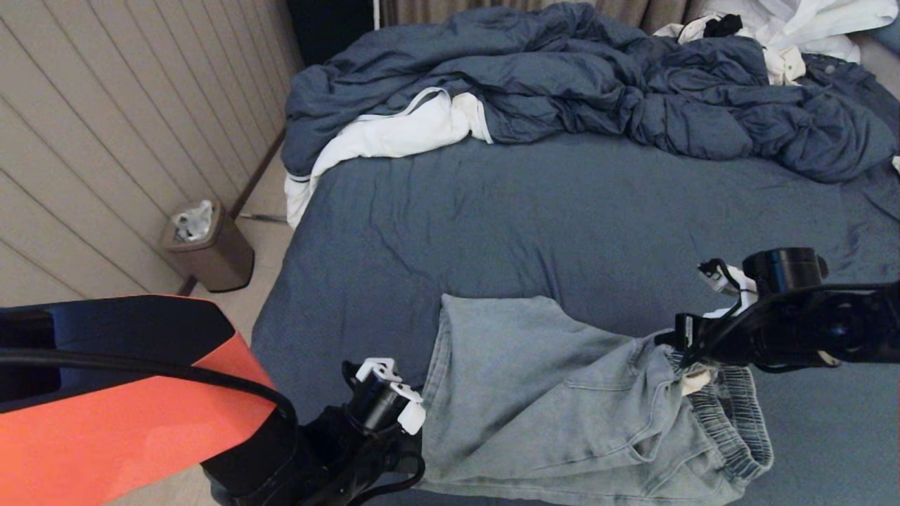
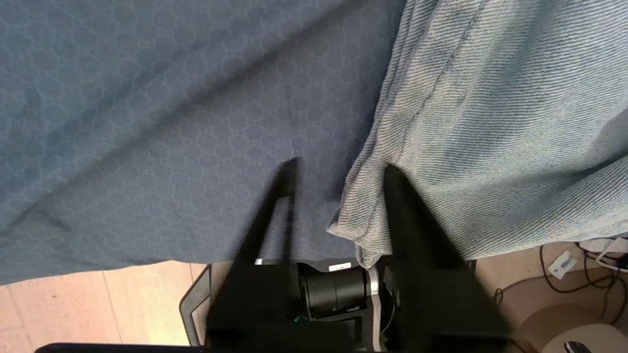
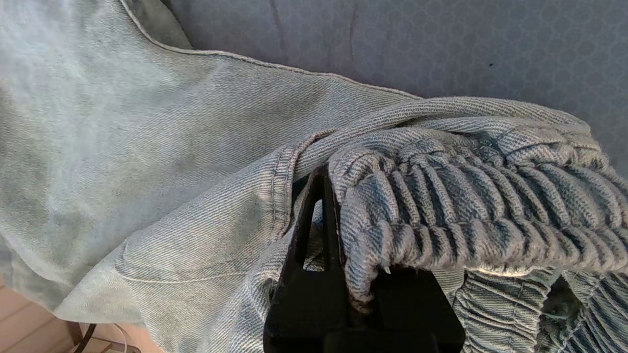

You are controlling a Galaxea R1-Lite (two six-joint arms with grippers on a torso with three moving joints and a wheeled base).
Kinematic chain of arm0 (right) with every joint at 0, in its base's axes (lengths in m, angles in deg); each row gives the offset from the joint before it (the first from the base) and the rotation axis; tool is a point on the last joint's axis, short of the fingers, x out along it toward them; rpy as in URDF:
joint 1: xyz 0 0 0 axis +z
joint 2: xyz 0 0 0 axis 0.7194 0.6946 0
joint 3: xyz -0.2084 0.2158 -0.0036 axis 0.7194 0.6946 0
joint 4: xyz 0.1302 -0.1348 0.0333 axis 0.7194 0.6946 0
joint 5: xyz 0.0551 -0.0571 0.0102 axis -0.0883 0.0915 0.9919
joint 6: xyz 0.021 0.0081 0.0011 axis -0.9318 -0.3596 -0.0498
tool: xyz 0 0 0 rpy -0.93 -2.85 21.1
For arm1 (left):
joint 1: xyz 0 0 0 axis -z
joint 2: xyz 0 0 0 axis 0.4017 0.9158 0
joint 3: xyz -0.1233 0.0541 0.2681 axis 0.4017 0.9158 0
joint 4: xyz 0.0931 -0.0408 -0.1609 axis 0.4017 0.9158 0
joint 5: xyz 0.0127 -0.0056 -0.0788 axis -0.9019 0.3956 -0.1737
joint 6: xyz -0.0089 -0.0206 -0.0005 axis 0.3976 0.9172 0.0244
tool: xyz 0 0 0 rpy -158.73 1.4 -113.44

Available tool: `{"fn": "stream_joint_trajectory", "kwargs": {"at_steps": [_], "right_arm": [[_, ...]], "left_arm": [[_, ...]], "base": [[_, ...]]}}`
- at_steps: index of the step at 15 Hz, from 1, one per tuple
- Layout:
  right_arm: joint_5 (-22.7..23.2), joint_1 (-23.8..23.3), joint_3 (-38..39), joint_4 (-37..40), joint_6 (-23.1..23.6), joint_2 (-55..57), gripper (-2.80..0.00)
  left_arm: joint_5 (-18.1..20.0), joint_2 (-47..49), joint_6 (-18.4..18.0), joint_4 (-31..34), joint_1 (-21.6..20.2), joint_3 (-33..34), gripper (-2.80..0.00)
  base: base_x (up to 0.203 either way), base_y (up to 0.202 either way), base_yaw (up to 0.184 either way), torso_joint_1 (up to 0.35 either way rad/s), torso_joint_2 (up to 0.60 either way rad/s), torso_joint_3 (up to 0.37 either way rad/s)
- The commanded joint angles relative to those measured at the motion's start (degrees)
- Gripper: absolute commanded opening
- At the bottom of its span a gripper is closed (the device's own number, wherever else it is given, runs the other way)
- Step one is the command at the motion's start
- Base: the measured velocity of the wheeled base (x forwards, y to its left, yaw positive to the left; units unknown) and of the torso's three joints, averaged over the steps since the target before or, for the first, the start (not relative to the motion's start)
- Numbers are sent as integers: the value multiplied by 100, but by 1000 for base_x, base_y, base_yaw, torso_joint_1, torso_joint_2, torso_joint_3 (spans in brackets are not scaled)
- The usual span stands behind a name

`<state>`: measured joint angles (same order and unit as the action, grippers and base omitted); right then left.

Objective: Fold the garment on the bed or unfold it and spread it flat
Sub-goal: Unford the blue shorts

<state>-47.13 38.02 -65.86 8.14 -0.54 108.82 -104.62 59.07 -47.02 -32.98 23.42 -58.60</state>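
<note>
The garment, light blue denim-look shorts, lies at the near edge of the bed, leg hems to the left and ribbed waistband to the right. My left gripper is at the near left hem corner. It is open, and the hem corner lies loose between its fingers, against one of them. My right gripper is shut on the bunched waistband, which is raised a little off the sheet. One of its fingers is hidden under the fabric.
A crumpled dark blue duvet fills the far side of the bed, with a white cloth at its left end and white clothes at the far right. A brown waste bin stands on the floor to the left of the bed.
</note>
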Motion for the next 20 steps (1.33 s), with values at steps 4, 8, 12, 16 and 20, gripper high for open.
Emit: {"fn": "stream_joint_trajectory", "kwargs": {"at_steps": [4,8,12,16,20], "right_arm": [[32,-1,-7,-20,1,97,-280],[32,-1,-7,-29,1,164,-280],[32,-1,-7,-29,1,164,-280],[32,-1,-7,-29,1,156,-280],[23,-54,-10,-29,10,61,-280]], "left_arm": [[20,311,23,-28,19,-144,0],[49,493,36,-30,36,-257,0],[49,495,36,-30,36,-274,-280],[12,352,-8,-29,41,-221,-280],[-13,-165,-16,2,38,-117,-280]], "base": [[0,0,0,0,0,0],[0,0,0,0,0,0],[0,0,0,0,0,0],[0,0,0,0,0,0],[0,0,0,0,0,0]]}}
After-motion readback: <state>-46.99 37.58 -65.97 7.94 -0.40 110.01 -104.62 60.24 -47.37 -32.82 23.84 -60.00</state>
